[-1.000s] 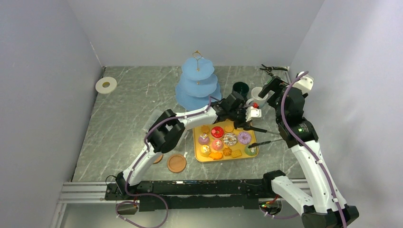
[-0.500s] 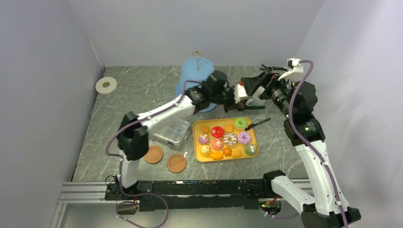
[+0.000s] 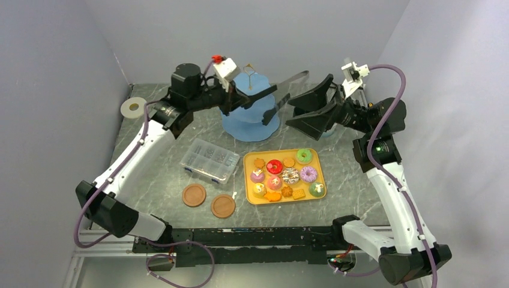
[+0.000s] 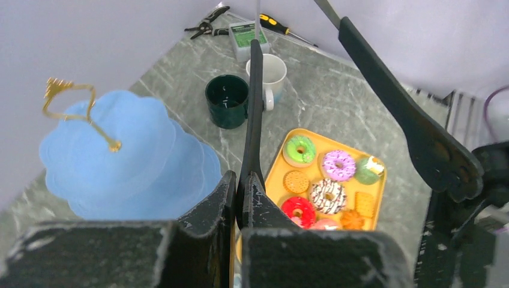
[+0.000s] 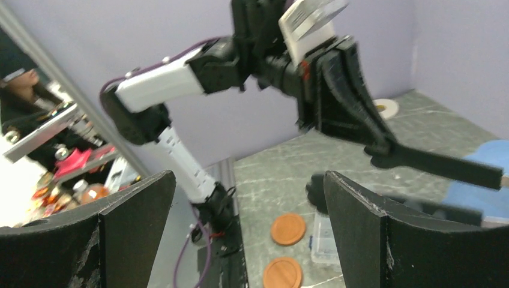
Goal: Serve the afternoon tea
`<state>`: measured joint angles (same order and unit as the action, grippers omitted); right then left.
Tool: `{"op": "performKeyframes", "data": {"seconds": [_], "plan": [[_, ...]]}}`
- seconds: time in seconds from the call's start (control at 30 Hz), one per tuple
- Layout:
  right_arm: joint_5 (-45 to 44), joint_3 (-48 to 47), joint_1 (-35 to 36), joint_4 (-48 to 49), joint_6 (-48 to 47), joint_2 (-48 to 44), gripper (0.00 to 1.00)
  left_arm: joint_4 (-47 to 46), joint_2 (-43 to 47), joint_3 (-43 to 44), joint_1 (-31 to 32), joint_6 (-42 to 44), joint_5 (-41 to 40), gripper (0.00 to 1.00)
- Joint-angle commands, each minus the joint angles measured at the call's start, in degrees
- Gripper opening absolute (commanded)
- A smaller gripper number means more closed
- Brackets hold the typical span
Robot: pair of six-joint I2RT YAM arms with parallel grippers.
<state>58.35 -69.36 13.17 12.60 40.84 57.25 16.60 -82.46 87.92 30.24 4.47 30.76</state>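
Nearest the bases: two coasters point(image 3: 223, 206), not in play. Next out, the box point(image 3: 209, 160), and beside it the tray point(image 3: 248, 171), which carries all the treats point(image 3: 290, 176). None sits on the stand point(image 3: 246, 123), so by my reading serving has not begun.

The stand is just beyond the tray. Its visible tiers are bare, and it is close enough for short transfers. The green mug point(image 4: 227, 101) and white mug point(image 4: 270, 71) stand side by side to its right, both upright.

Above the stand, the left gripper point(image 4: 242, 198) is pressed together on one arm of the tongs point(image 4: 255, 114). The other arm splays free, so the tongs cannot squeeze as held.

The right gripper point(image 3: 298, 111) is spread wide and empty. It faces the tongs' bent end at the same height. My guess is that it is there to steady or reseat the tongs.

Risk: a one-arm pinch could let the tongs swivel.
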Motion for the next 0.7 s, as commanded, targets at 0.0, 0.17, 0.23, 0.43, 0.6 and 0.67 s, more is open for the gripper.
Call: {"op": "performKeyframes", "data": {"seconds": [0.0,0.17,0.23,0.43,0.6,0.67], "plan": [[10.9,3.4,-0.1,14.8,7.9,0.1,1.00,-0.2,3.4,0.3,-6.3,-11.7,5.6,0.03],[12.5,7.0,-0.1,25.3,14.2,3.2,1.00,-2.3,5.7,1.6,-11.4,-19.8,12.5,0.03],[12.1,7.9,0.0,31.5,18.4,5.0,1.00,-3.9,6.6,1.4,-12.6,-22.1,14.6,0.03],[3.6,9.7,1.5,46.6,24.5,11.3,1.00,-9.7,7.6,0.9,-13.6,-28.9,22.3,0.03],[-4.5,9.4,2.9,70.5,36.6,19.9,1.00,-13.0,7.7,0.2,-13.6,-29.5,26.8,0.03],[-6.4,7.4,3.7,76.5,41.4,23.9,1.00,-14.2,7.9,-0.5,-13.6,-29.5,27.3,0.03]]}}
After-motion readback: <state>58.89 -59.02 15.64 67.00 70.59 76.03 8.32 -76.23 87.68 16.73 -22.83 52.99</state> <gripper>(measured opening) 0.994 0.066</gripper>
